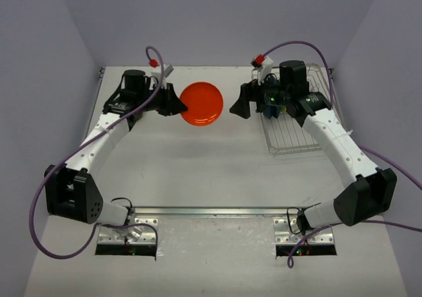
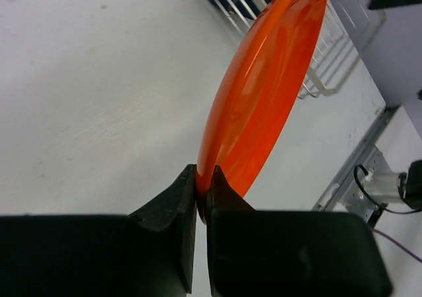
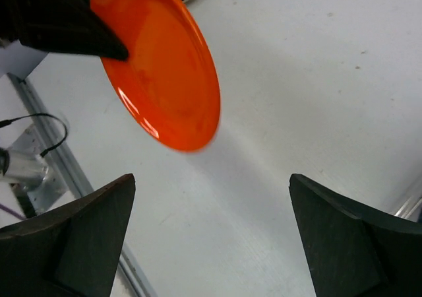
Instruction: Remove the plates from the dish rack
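The left fingers [image 2: 202, 195] are pinched shut on the rim of the orange plate [image 1: 202, 103], holding it tilted above the counter [image 1: 198, 171], well clear of the dish rack [image 1: 293, 138]. The right fingers [image 1: 240, 103] gape wide and hold nothing. This plate is out but not yet set down. What looks like a dark blue plate [image 1: 272, 111] remains in the rack, so more seems left.

An orange plate [image 3: 165, 79] hangs tilted above the white table [image 3: 316, 79], its upper rim pinched by the left gripper [image 3: 112, 46] in the top left corner. The right gripper [image 3: 211, 178] has its jaws wide apart, clear of the plate.
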Robot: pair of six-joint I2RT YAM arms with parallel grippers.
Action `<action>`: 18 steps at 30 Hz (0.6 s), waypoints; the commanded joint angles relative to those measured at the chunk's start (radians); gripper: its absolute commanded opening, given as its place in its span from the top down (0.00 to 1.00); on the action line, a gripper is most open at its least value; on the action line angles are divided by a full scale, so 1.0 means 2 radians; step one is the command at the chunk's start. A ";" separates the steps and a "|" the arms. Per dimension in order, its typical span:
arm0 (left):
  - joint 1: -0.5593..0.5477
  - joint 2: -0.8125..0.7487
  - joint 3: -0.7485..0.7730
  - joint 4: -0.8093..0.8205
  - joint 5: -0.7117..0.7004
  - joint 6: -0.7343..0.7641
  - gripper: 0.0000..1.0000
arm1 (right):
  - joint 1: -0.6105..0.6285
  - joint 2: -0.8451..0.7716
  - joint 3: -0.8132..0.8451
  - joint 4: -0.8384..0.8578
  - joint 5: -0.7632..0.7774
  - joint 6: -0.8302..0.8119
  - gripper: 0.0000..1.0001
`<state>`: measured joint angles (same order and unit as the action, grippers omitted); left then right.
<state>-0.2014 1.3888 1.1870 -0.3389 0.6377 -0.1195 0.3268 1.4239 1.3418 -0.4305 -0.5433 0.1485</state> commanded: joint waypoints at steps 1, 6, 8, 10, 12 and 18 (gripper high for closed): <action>0.134 0.044 0.012 -0.007 0.058 -0.022 1.00 | -0.021 -0.005 -0.012 0.000 0.084 0.014 0.01; 0.271 0.131 0.061 -0.044 0.081 -0.018 1.00 | -0.062 -0.002 -0.028 -0.010 0.074 0.025 0.01; 0.300 0.164 0.091 -0.059 0.068 -0.014 1.00 | -0.076 0.001 -0.030 -0.013 0.064 0.030 0.01; 0.328 0.201 0.129 -0.076 0.055 -0.010 1.00 | -0.088 0.004 -0.034 -0.016 0.055 0.031 0.01; 0.343 0.239 0.153 -0.079 0.042 -0.009 1.00 | -0.092 0.004 -0.037 -0.018 0.052 0.030 0.01; 0.368 0.313 0.218 -0.086 0.004 -0.005 1.00 | -0.095 0.004 -0.042 -0.022 0.048 0.025 0.01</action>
<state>0.5180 1.9519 1.5388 -0.5060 0.6694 -0.1365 0.1375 1.4284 1.2584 -0.4820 -0.4254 0.1925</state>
